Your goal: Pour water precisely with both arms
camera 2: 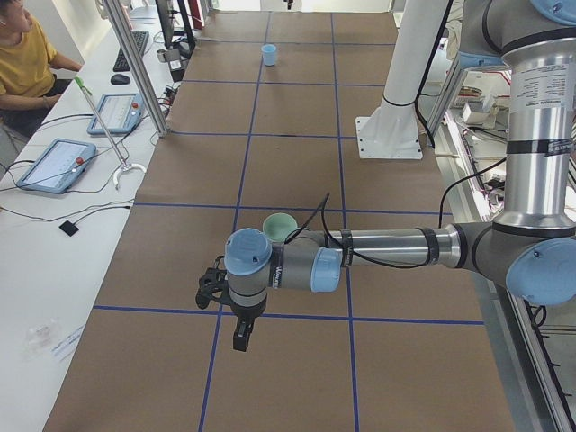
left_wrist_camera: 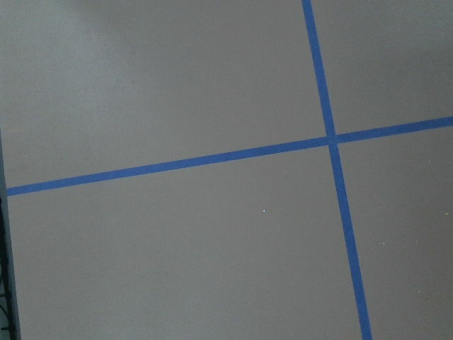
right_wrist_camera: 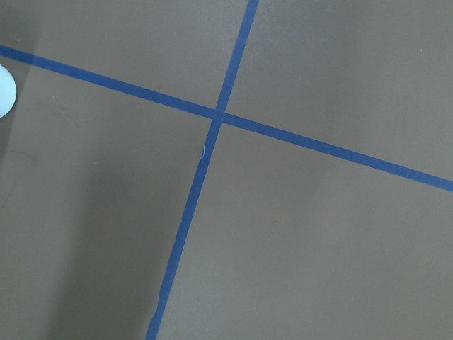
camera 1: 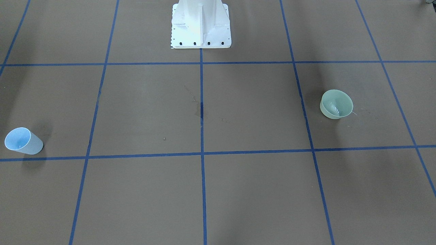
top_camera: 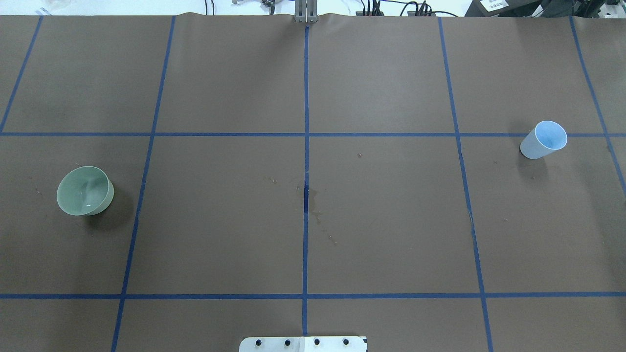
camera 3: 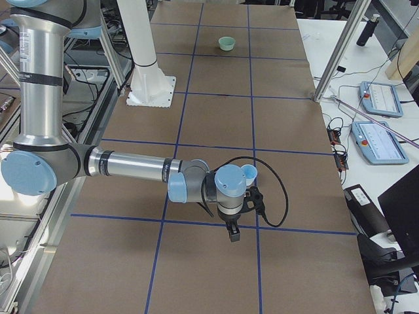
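Directions are read from the overhead view, with 12 o'clock on the side away from the robot.

**Vessels.** A green bowl [top_camera: 85, 190] stands on the brown tabletop [top_camera: 391, 234] at 9 o'clock from the tabletop centre. A pale blue cup [top_camera: 544, 139] stands upright at about 2 o'clock, just beside a crossing of the blue tape grid [top_camera: 306, 98]. The two vessels are well apart.

**Liquid.** The water [camera 1: 335, 109] shows only as faint glints low inside the green bowl. A dark, damp-looking mark [top_camera: 309, 203] lies on the centre tape line, with small specks trailing towards 5 o'clock.

**Arms.** The white pedestal [camera 1: 201, 30] is bolted at 6 o'clock. The left arm [camera 2: 396, 247] reaches out level over the tabletop, its wrist in front of the green bowl as seen from the left end. The left gripper [camera 2: 241, 339] points down above bare tabletop. The right arm [camera 3: 131, 165] is posed alike at the opposite end. The right gripper [camera 3: 234, 233] points down, with the blue cup partly hidden behind the wrist.

**Gripper state.** Both grippers appear only in the side views, so I cannot tell how far either is open. Both vessels rest on the tabletop, apart from the grippers.
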Available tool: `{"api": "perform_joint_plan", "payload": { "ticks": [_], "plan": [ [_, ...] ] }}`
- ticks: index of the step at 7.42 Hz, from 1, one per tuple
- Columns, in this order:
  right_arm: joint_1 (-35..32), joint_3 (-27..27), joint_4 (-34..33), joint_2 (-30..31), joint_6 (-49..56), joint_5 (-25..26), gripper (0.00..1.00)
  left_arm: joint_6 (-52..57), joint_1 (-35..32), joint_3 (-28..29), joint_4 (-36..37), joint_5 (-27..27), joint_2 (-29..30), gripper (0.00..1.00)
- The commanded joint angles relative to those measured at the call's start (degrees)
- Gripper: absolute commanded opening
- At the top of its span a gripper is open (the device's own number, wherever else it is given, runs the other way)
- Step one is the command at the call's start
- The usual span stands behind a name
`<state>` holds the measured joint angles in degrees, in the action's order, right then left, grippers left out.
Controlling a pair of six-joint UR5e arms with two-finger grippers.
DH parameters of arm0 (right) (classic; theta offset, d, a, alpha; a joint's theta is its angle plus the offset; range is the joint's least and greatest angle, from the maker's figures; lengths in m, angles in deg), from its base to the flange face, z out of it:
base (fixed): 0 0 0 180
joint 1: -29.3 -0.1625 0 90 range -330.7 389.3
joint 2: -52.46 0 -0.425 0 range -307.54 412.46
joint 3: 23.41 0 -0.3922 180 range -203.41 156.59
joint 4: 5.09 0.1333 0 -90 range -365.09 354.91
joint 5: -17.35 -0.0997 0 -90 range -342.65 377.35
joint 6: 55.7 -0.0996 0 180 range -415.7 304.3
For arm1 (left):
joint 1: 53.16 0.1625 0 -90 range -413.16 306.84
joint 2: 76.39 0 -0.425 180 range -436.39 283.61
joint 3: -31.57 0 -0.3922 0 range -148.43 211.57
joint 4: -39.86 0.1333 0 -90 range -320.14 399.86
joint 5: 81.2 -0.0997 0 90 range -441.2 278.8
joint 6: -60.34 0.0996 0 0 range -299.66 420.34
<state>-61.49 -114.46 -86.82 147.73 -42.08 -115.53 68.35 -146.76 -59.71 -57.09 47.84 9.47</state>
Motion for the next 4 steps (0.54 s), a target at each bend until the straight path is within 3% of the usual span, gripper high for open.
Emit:
{"api": "perform_joint_plan", "payload": {
  "ticks": [1,4],
  "plan": [
    [0.0,0.0,0.1,0.0,-0.3,0.0,1.00,0.2,0.0,0.1,-0.2,-0.3,-1.3,1.00],
    [0.1,-0.1,0.1,0.0,-0.5,0.0,1.00,0.4,0.1,-0.5,-0.2,-0.5,-3.1,1.00]
  ]
}}
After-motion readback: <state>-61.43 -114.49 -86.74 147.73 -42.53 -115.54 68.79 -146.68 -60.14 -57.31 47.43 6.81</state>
